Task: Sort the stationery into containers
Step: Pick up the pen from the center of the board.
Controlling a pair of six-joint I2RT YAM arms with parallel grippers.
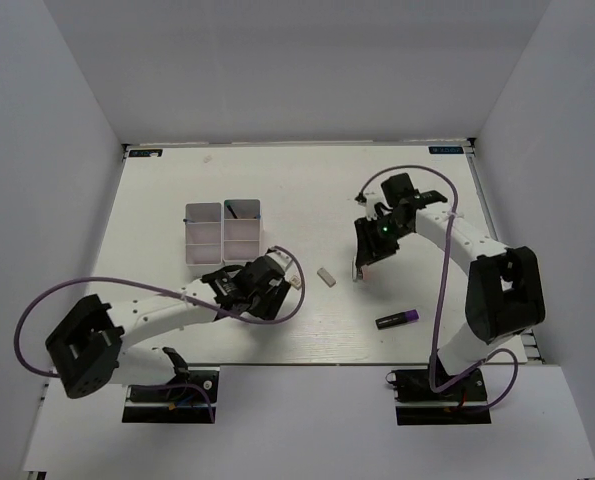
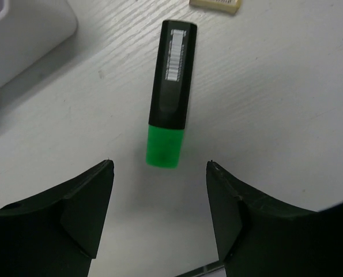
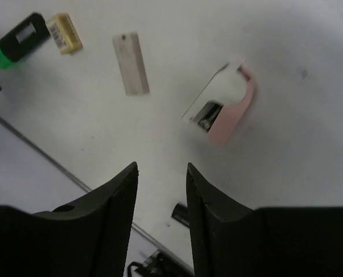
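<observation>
White table (image 1: 307, 180) carrying containers (image 1: 222, 232), 1 o'clock bin showing thin dark item (image 1: 234, 209) | left gripper (image 2: 159, 166) hovering, jaws spread, highlighter (image 2: 172, 86) at 12 o'clock | right gripper (image 3: 161, 168) hovering, jaws parted, empty

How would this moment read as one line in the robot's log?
left gripper: open, above highlighter | right gripper: open, empty, near pink-and-white stationery item | stage: before grasp

I can read nothing here. Just ahead of my left fingers (image 2: 85, 213), the highlighter (image 2: 171, 86) carries a white barcode strip on its black barrel — bars only, no legible digits. Beyond my right fingers (image 3: 108, 213), up to the left, the beige eraser (image 3: 64, 33) shows a small barcode too — too blurred to read.
</observation>
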